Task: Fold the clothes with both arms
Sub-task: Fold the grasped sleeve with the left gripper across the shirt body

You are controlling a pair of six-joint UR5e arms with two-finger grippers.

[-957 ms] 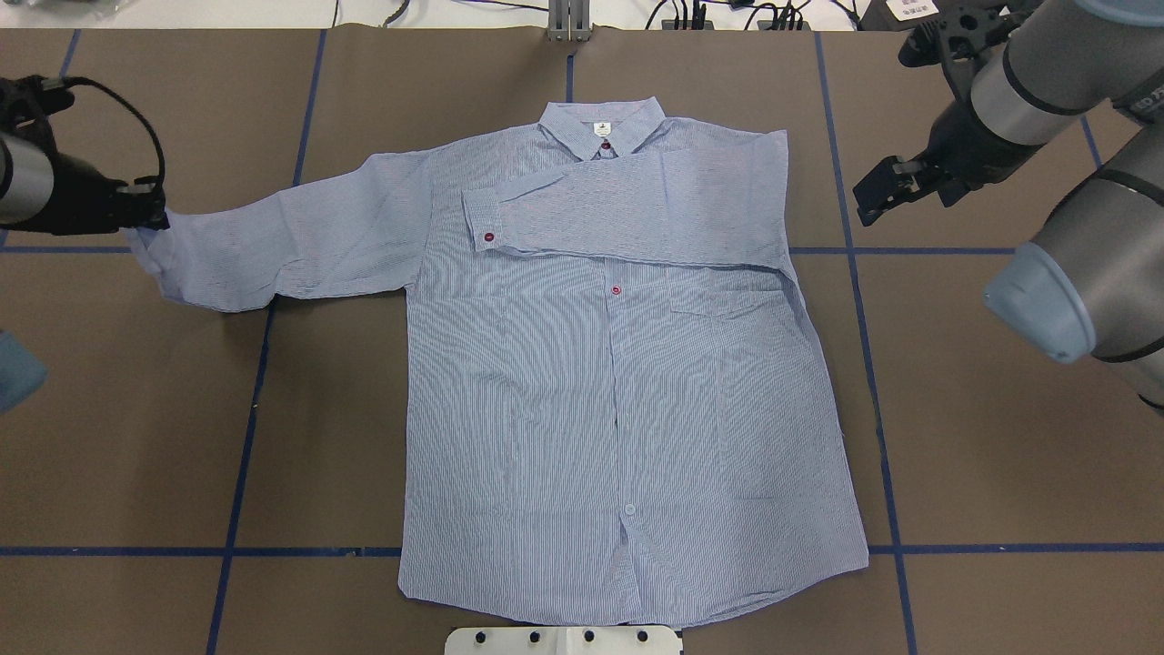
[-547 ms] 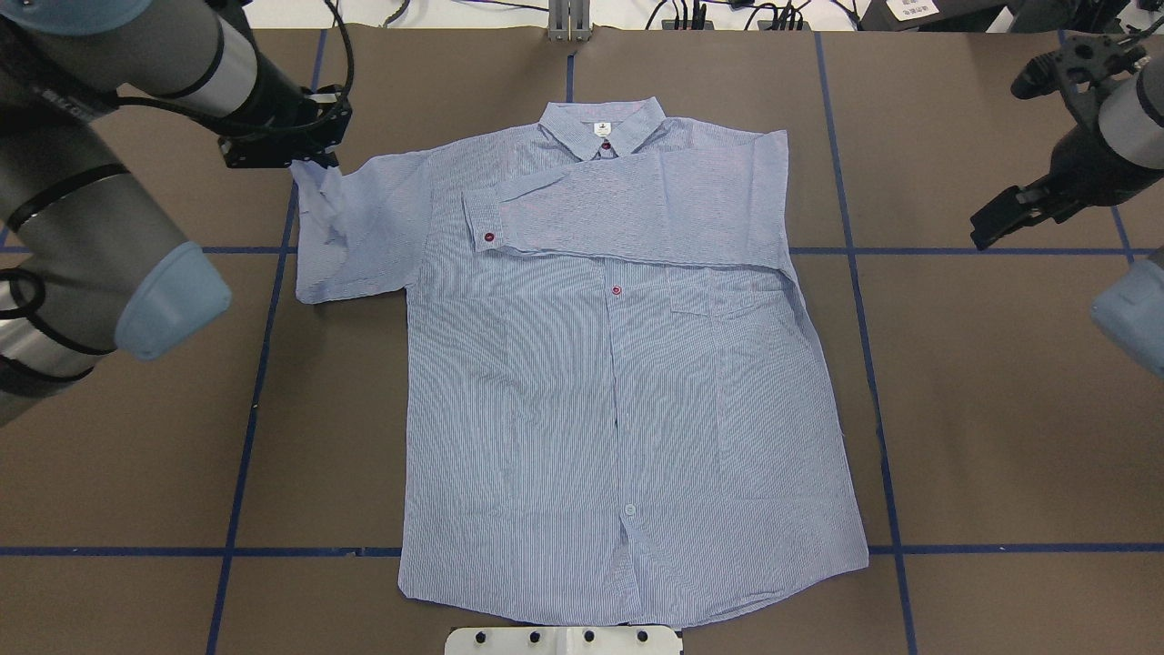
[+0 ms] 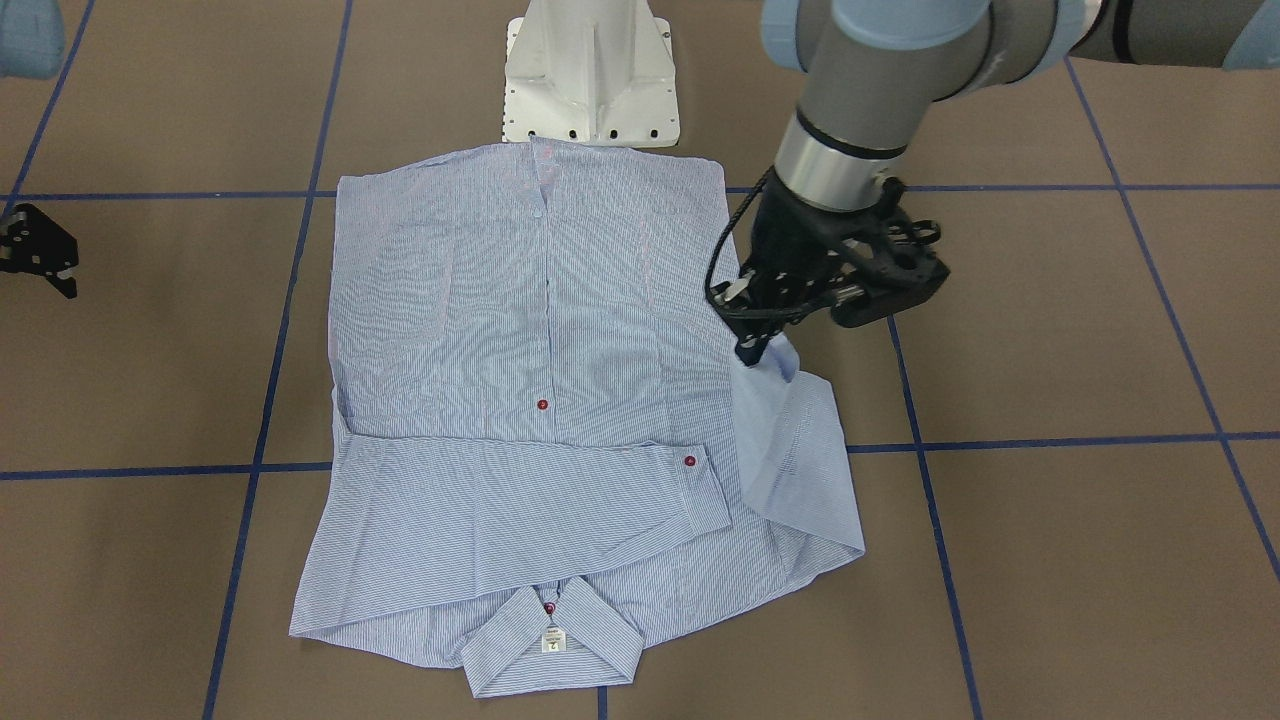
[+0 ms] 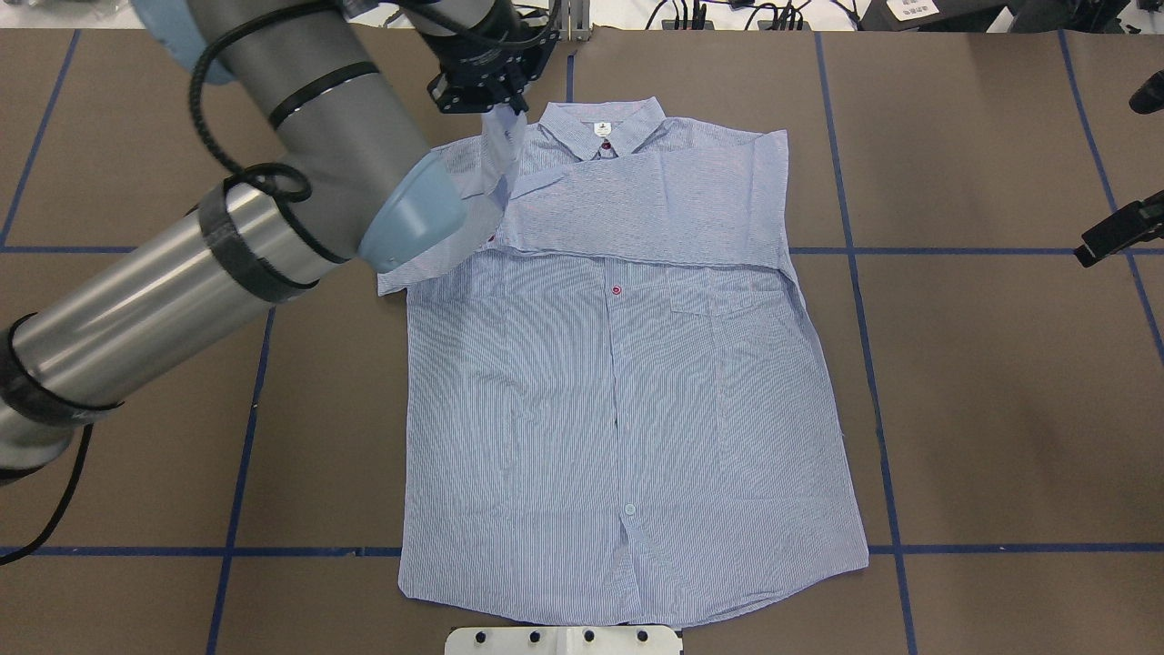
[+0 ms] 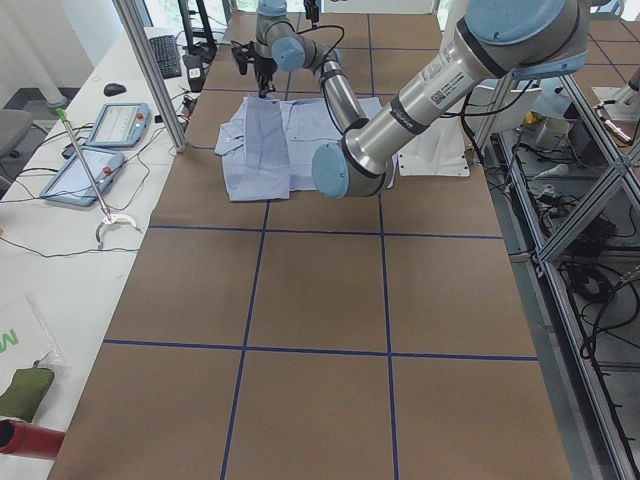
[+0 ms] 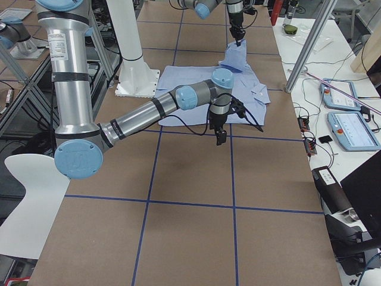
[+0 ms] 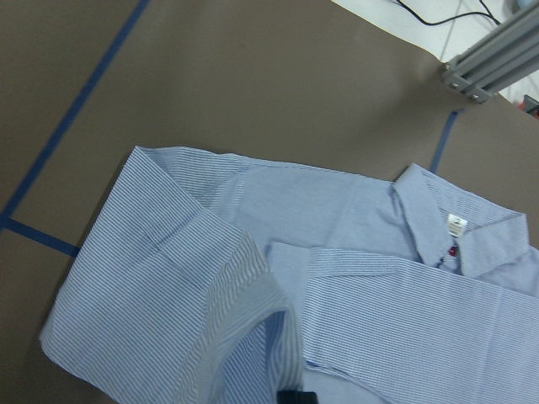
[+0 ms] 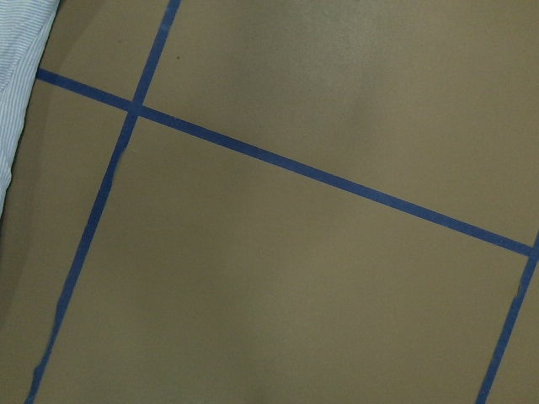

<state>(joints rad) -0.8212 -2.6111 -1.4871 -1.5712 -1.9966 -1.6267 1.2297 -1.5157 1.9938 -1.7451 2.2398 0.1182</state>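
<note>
Shirt [image 4: 627,409] lies flat and front up on the table [image 4: 982,409], its collar [image 4: 600,127] away from the robot and its hem by the base, with the folded sleeve [image 4: 637,209] crosswise over the chest. The left gripper [image 3: 751,350] is pinched on the free sleeve [image 3: 800,450] and hangs beside the shirt's right shoulder. The body lies to its right, so the carry would run across the shirt's long axis. The front-facing view shows the pinch; overhead, the arm hides that shoulder. The right gripper [image 3: 40,250] is well apart, and its opening cannot be told.
</note>
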